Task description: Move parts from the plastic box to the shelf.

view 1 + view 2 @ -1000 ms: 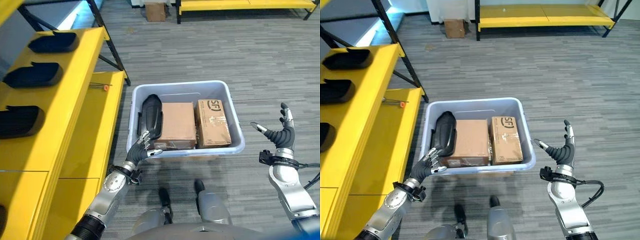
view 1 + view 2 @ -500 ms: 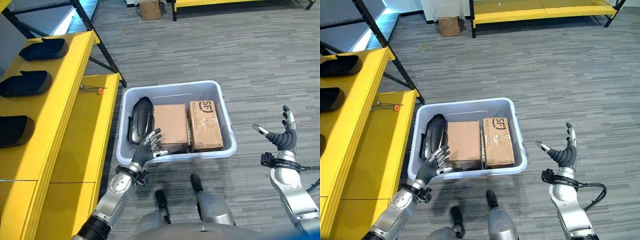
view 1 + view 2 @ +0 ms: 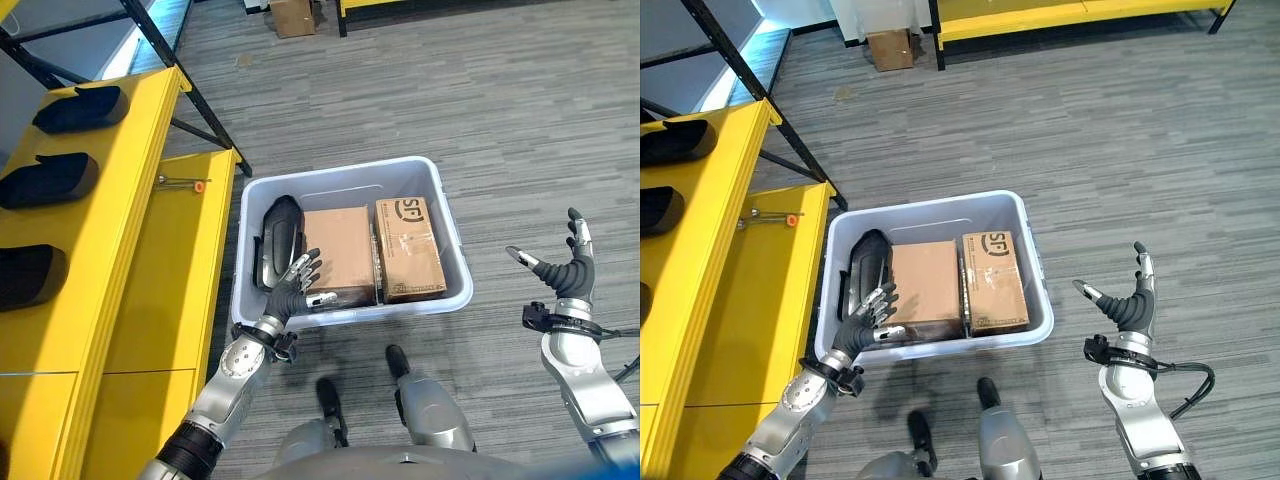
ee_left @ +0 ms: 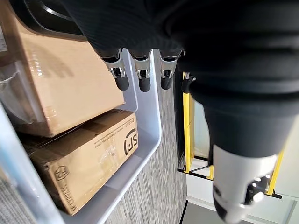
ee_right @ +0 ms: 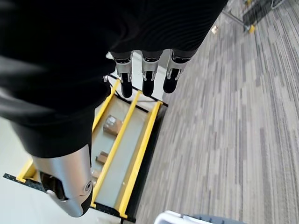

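Black part (image 3: 277, 240) just beyond left fingers (image 3: 303, 271)

The right hand (image 5: 93, 60), its dark ribbed cover close up, holds its silver dark-tipped fingers (image 5: 147, 77) out straight and empty over grey striped carpet floor (image 5: 233, 121), with a long low yellow metal rack (image 5: 126, 149) (a small brown cardboard box (image 5: 111, 125) on it) beyond the fingertips.

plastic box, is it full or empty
Nearly full. The plastic box holds a black part and two cardboard boxes side by side, with the open left robot hand over its near edge.
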Controlling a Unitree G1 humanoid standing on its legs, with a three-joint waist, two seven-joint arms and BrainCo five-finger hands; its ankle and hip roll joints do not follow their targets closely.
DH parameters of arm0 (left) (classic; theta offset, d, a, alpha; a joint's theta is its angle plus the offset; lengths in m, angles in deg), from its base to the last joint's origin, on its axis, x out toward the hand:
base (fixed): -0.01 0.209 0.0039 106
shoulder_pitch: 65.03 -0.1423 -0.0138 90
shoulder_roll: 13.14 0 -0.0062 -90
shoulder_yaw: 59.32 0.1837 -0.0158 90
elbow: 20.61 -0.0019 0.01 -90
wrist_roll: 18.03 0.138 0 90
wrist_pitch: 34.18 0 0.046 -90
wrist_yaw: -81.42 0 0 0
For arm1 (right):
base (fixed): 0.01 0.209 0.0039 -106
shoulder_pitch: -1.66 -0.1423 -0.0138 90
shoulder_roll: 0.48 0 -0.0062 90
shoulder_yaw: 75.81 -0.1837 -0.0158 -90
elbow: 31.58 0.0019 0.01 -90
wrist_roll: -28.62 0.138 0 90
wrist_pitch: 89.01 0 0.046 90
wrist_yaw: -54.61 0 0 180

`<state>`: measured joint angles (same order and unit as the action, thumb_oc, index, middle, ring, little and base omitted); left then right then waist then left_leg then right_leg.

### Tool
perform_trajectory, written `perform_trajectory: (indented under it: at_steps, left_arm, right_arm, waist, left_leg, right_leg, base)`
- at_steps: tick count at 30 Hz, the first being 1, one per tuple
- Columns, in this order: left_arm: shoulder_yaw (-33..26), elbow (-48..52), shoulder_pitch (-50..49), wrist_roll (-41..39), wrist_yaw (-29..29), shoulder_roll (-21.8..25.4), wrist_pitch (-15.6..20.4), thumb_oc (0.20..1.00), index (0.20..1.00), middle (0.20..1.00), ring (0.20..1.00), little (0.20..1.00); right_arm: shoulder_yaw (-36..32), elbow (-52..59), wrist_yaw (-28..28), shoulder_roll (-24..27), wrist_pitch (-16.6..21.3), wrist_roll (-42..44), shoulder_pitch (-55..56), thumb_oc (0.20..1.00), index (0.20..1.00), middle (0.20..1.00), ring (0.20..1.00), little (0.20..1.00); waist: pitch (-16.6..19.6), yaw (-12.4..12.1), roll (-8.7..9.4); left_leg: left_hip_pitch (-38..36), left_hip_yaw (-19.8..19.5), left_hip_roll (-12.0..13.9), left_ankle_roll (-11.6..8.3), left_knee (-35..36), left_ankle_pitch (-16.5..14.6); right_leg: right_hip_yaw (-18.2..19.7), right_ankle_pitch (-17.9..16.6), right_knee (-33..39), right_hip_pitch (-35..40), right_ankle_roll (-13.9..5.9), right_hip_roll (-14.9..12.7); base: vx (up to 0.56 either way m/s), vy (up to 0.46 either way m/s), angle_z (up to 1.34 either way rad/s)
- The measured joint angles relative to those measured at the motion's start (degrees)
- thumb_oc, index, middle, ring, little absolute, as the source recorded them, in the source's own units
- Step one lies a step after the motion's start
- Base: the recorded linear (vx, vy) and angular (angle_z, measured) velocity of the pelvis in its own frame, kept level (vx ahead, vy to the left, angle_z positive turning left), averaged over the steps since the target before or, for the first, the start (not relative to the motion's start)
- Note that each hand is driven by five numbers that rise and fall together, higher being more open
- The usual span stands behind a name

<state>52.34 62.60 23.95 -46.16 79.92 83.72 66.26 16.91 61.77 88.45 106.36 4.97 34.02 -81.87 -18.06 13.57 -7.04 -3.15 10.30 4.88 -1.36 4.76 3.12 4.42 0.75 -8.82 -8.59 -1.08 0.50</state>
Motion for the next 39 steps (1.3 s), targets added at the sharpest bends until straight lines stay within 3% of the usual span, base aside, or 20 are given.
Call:
perform_trajectory:
  at_steps: [4,7,10,11,12,15,17,18,19,21,24,31,34,39]
  left_arm:
    - [-1.7,0.0,0.1,-0.5,0.6,0.0,0.0,1.0,1.0,1.0,1.0,1.0]
    - [-2.1,0.0,0.5,-1.5,0.7,-0.4,0.0,1.0,1.0,1.0,1.0,1.0]
    - [-1.1,-2.5,2.6,-2.4,0.6,-0.5,0.5,1.0,1.0,1.0,1.0,1.0]
    - [-1.1,-3.4,3.6,-2.4,0.6,-0.5,0.5,1.0,1.0,1.0,1.0,1.0]
    - [-0.1,-4.6,4.9,-2.4,0.9,-0.8,1.3,1.0,1.0,1.0,1.0,1.0]
    - [2.4,-5.5,6.4,-2.2,1.0,-1.6,2.2,1.0,1.0,1.0,1.0,1.0]
    - [2.8,-5.0,6.5,-2.0,0.6,-2.2,2.6,1.0,1.0,1.0,1.0,1.0]
    - [1.9,-5.2,5.8,-1.7,0.7,-2.0,2.7,1.0,1.0,1.0,1.0,1.0]
    - [1.9,-5.1,5.3,-1.7,0.6,-1.8,2.7,1.0,1.0,1.0,1.0,1.0]
    - [1.7,-2.4,3.6,-0.4,1.5,1.1,2.0,1.0,1.0,1.0,1.0,1.0]
    - [1.6,-2.3,3.8,0.1,1.8,2.3,1.6,1.0,1.0,1.0,1.0,1.0]
    - [2.7,-1.1,2.2,0.1,1.7,1.0,1.5,1.0,1.0,1.0,1.0,1.0]
    - [3.5,1.3,2.1,0.1,1.7,-0.1,1.6,1.0,1.0,1.0,1.0,1.0]
    - [5.3,2.6,4.2,0.0,1.6,-0.1,2.6,1.0,1.0,1.0,1.0,1.0]
  right_arm:
    - [-0.3,0.0,-1.7,0.0,0.0,0.0,0.3,1.0,1.0,1.0,1.0,1.0]
    - [-0.4,0.0,-2.1,0.0,0.2,0.0,0.0,1.0,1.0,1.0,1.0,1.0]
    - [-2.5,0.1,-2.1,0.0,0.3,0.0,1.1,1.0,1.0,1.0,1.0,1.0]
    - [-2.6,0.1,-2.1,0.2,0.3,0.0,0.5,1.0,1.0,1.0,1.0,1.0]
    - [-3.1,0.0,-2.2,1.0,0.5,0.0,0.0,1.0,1.0,1.0,1.0,1.0]
    - [-4.5,-0.4,-2.0,2.4,0.8,0.0,-2.3,1.0,1.0,1.0,1.0,1.0]
    - [-4.2,-0.5,-2.1,3.8,0.8,0.1,-1.8,1.0,1.0,1.0,1.0,1.0]
    - [-4.1,-0.4,-2.1,2.4,0.8,0.3,-1.3,1.0,1.0,1.0,1.0,1.0]
    - [-4.1,-0.4,-2.1,2.1,0.8,0.3,-1.0,1.0,1.0,1.0,1.0,1.0]
    - [-4.0,-0.3,-2.5,-0.1,0.4,0.7,0.7,1.0,1.0,1.0,1.0,1.0]
    - [-0.5,-0.3,-3.0,-0.7,0.0,0.7,0.1,1.0,1.0,1.0,1.0,1.0]
    - [-0.9,0.3,-3.4,0.1,0.9,0.0,-4.2,1.0,1.0,1.0,1.0,1.0]
    - [-0.2,2.5,-4.6,2.4,2.0,-0.7,-6.4,1.0,1.0,1.0,1.0,1.0]
    - [2.5,4.7,-9.0,7.3,2.5,-5.9,-14.3,1.0,1.0,1.0,1.0,1.0]
  waist:
    - [-1.0,0.3,-0.76]
    - [-2.4,-0.5,1.33]
    - [-2.3,0.9,1.1]
    - [-2.7,1.1,1.77]
    - [-2.7,1.5,1.92]
    - [-2.2,2.7,0.11]
    - [-1.9,4.2,-2.56]
    - [-1.9,4.3,-1.0]
    - [-1.7,4.4,-0.73]
    - [-1.5,4.3,-0.21]
    - [-1.5,4.1,0.03]
    - [-1.6,4.1,-0.24]
    - [-2.7,3.7,-1.37]
    - [-6.5,0.7,-3.4]
  left_leg:
    - [0.6,-0.9,-0.4,-1.12,-4.1,-1.6]
    - [5.1,-5.4,-0.7,-0.75,-14.5,-4.1]
    - [6.0,-6.0,8.8,-3.21,-8.5,-3.0]
    - [6.0,-6.1,9.7,-2.95,-7.9,-3.2]
    - [6.1,-5.9,9.9,-3.01,-7.5,-3.2]
    - [6.1,-2.4,8.4,-3.0,-6.1,-3.1]
    - [3.1,-1.5,5.6,-2.82,-4.6,-1.9]
    - [0.9,0.2,2.5,-3.92,-2.8,-0.8]
    - [0.2,0.4,1.5,-3.82,-1.9,-0.7]
    - [-0.6,1.9,-2.5,-1.84,0.6,0.2]
    - [0.3,1.6,-2.6,-1.62,0.6,0.2]
    - [1.9,1.5,-0.1,-2.44,0.6,0.7]
    - [3.8,0.6,-0.1,-2.69,0.6,1.4]
    - [5.8,-0.4,0.1,-2.6,0.6,2.9]
  right_leg:
    - [0.7,3.8,-6.0,-2.1,1.19,-0.2]
    - [3.1,4.9,-7.7,-1.2,1.92,-2.1]
    - [2.9,5.5,-7.9,-0.9,1.48,-2.9]
    - [3.5,6.1,-9.3,-1.3,1.5,-4.3]
    - [4.8,6.7,-9.9,-2.0,-0.05,-5.1]
    - [6.1,6.1,-9.5,-3.5,-2.61,-7.4]
    - [6.0,6.4,-9.1,-2.3,-6.22,-7.8]
    - [8.0,5.8,-7.1,-0.9,-7.83,-11.1]
    - [8.0,5.3,-5.8,-0.4,-8.2,-12.1]
    - [4.6,-0.1,2.7,2.6,-11.18,-16.7]
    - [1.7,-1.8,7.1,4.3,-11.59,-17.2]
    - [0.6,-3.2,10.6,4.8,-10.66,-14.4]
    - [0.0,-3.9,10.9,3.6,-10.69,-14.4]
    - [-0.7,-4.5,10.7,2.4,-10.85,-14.3]
  base:
    - [-0.01,-0.021,-0.02]
    - [0.11,0.248,-0.18]
    - [0.13,0.419,0.02]
    - [0.09,0.458,0.0]
    - [0.09,0.429,-0.21]
    - [0.16,0.329,-0.25]
    - [0.17,0.221,-0.14]
    - [0.16,0.198,-0.41]
    - [0.11,0.152,-0.43]
    - [0.07,0.128,-0.22]
    - [0.02,0.046,0.07]
    - [-0.01,0.002,0.02]
    - [-0.06,0.002,0.11]
    - [-0.1,-0.046,0.11]
